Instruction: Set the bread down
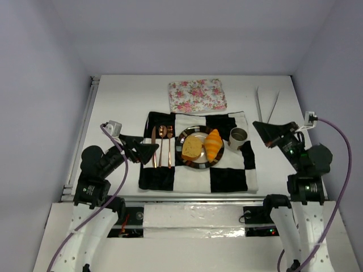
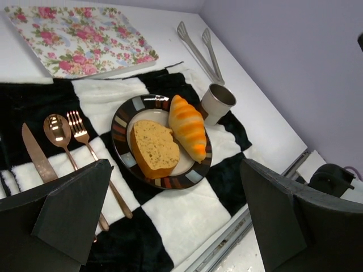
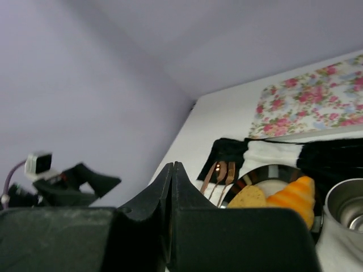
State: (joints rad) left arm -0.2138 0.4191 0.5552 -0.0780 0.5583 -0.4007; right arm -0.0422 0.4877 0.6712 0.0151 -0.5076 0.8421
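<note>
The left claw (image 1: 148, 149) hangs with its two black fingers (image 2: 74, 209) spread wide and nothing between them, and the right claw (image 1: 260, 126) has its fingers (image 3: 172, 209) pressed flat together on nothing. Both pieces of bread lie ahead of the left claw's open gap, side by side and touching on the round dark-rimmed striped plate (image 2: 120, 122). The thick golden-brown slice of bread with a darker crust (image 2: 154, 148) is the nearer one. The orange-yellow ridged croissant (image 2: 189, 126) sits beyond it, toward the right claw. In the overhead view the plate (image 1: 187, 131) lies between the two claws, closer to the left one, with the slice (image 1: 191, 148) on the left claw's side and the croissant (image 1: 213, 143) on the right claw's side. The copper-coloured knife (image 2: 37, 156), spoon (image 2: 57, 130) and fork (image 2: 79, 133) lie in a row just ahead of the left claw's left finger, apart from the plate. A small grey metal cup (image 1: 238, 137) stands just beside the plate, near the right claw's tip and to its left. All of these rest on a black-and-white checkered cloth mat (image 1: 227, 178). Beyond the mat, well ahead of both claws, lies a flat rectangle with a pink floral print (image 1: 197, 94), and a pair of pale metal tongs (image 1: 266, 105) lies ahead of the right claw
</note>
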